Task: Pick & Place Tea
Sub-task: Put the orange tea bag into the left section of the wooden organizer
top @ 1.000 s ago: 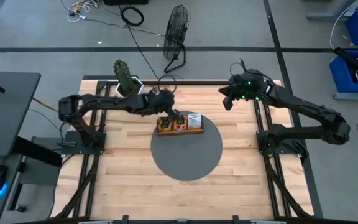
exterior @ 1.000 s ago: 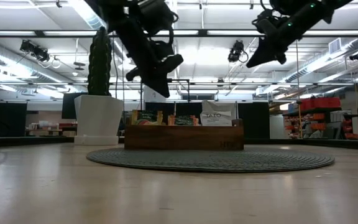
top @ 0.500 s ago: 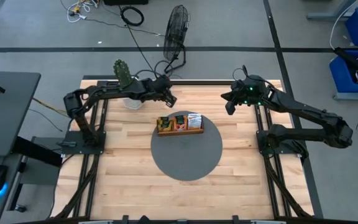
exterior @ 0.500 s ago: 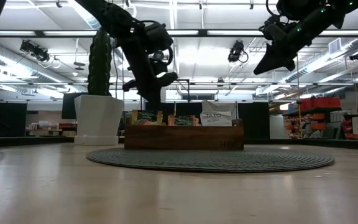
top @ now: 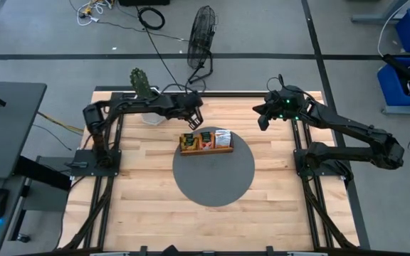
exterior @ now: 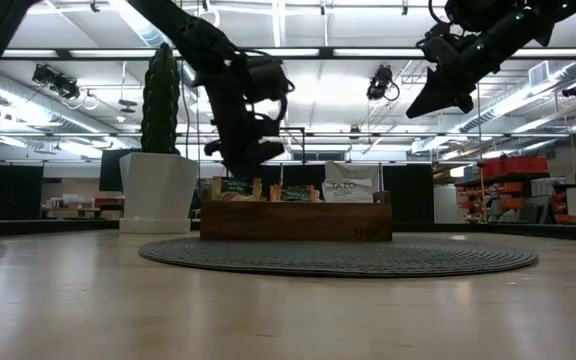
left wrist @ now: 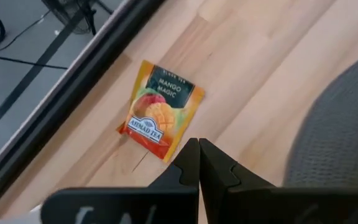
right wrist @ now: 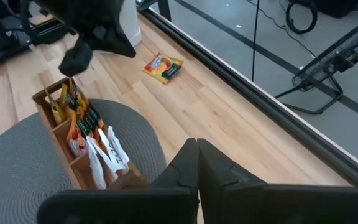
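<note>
Butcher-block table [top: 148,213]; grey round mat [top: 213,174] (centre); fan [top: 203,28] beyond.

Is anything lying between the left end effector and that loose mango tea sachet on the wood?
Nothing visible. The left end effector, shut, hovers just short of the mango tea sachet, with only bare table between them.

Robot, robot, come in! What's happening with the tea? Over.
Both pincers shut, empty. Left pincer over the loose mango tea sachet on bare wood. Right pincer waits beside the tray. Nothing in the way.
</note>
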`<action>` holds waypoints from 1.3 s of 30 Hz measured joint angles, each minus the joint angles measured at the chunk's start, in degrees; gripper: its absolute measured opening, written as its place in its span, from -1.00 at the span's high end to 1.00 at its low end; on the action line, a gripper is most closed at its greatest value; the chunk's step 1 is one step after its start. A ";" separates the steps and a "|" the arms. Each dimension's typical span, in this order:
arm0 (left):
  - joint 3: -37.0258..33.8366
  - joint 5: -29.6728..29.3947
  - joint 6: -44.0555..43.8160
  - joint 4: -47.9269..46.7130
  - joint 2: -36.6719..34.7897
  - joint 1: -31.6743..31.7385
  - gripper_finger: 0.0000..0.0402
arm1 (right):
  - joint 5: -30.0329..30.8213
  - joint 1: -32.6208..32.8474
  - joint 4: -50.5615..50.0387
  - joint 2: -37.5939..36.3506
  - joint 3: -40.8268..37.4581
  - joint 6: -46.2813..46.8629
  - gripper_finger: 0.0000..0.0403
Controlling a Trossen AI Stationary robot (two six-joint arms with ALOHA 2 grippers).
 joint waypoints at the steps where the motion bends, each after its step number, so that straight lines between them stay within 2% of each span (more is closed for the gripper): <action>1: 1.34 -0.07 0.85 -1.27 1.28 0.00 0.99 | 0.33 0.03 0.00 0.00 0.00 -0.03 1.00; 8: 11.15 -0.11 3.20 -8.58 8.26 0.98 1.00 | 0.93 -0.03 -0.25 0.00 0.00 -0.03 1.00; 11: 12.92 3.27 4.25 -9.11 8.90 2.37 1.00 | 0.94 -0.03 -0.62 0.00 0.00 0.03 1.00; 16: 13.26 4.67 4.87 -11.31 8.93 5.49 1.00 | 0.95 -0.03 -0.62 0.00 0.00 0.04 1.00; 19: 13.20 7.53 6.34 -12.59 9.22 7.44 1.00 | 1.00 -0.03 -0.54 0.01 0.00 -0.13 1.00; 22: 13.15 6.97 9.05 -12.79 9.88 8.17 1.00 | 1.36 -0.05 -0.48 0.00 0.00 -0.15 1.00; 32: 13.22 6.77 19.10 -12.95 12.38 6.29 1.00 | 1.41 -0.08 -0.50 0.02 0.00 1.00 1.00; 39: 13.25 6.53 21.76 -12.78 14.17 6.05 1.00 | 1.41 -0.09 -0.52 0.04 0.00 1.71 1.00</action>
